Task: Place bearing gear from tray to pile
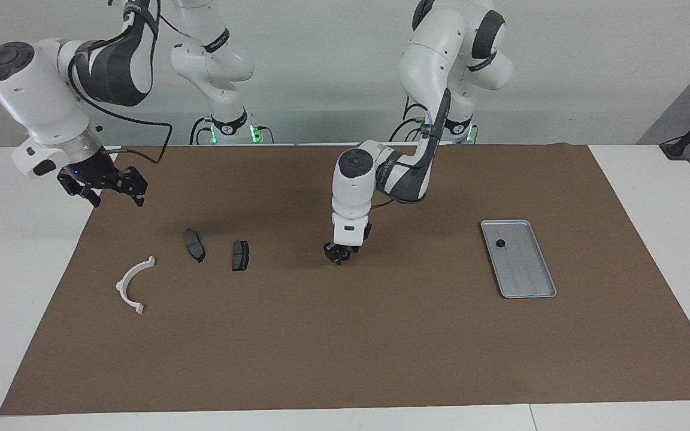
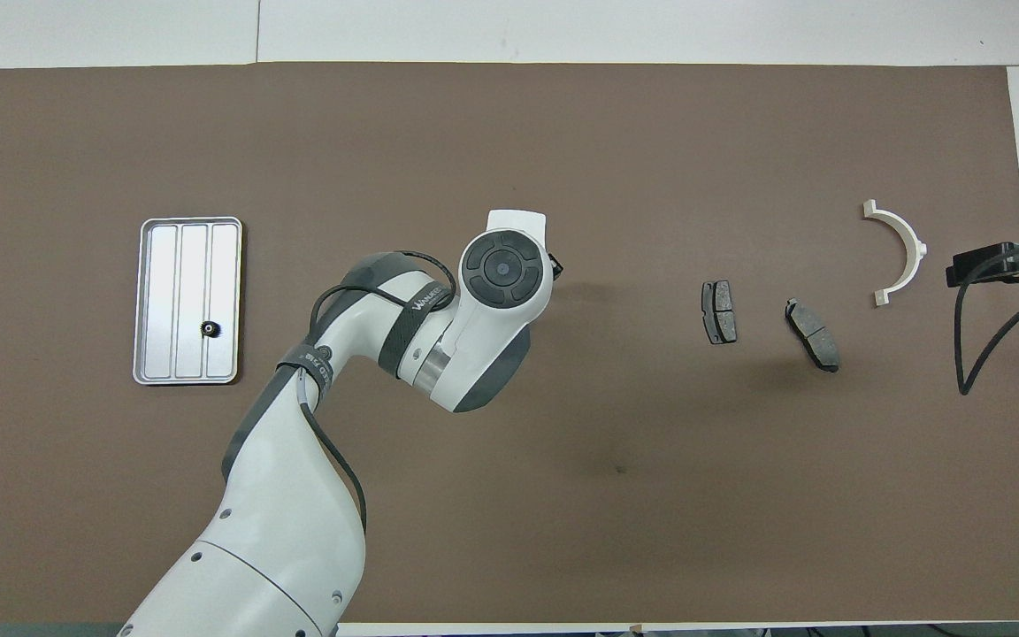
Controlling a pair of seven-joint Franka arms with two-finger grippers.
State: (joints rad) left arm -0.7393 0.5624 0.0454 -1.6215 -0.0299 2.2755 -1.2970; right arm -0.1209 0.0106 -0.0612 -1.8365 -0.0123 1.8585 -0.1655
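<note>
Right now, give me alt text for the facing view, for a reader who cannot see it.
The left arm's pincer hangs low over bare brown mat mid-table, between the silver tray holding a small dark gear and the pile: two brake pads and a white half-ring bracket. The right arm's pincer waits raised above the mat's corner near the pile.
</note>
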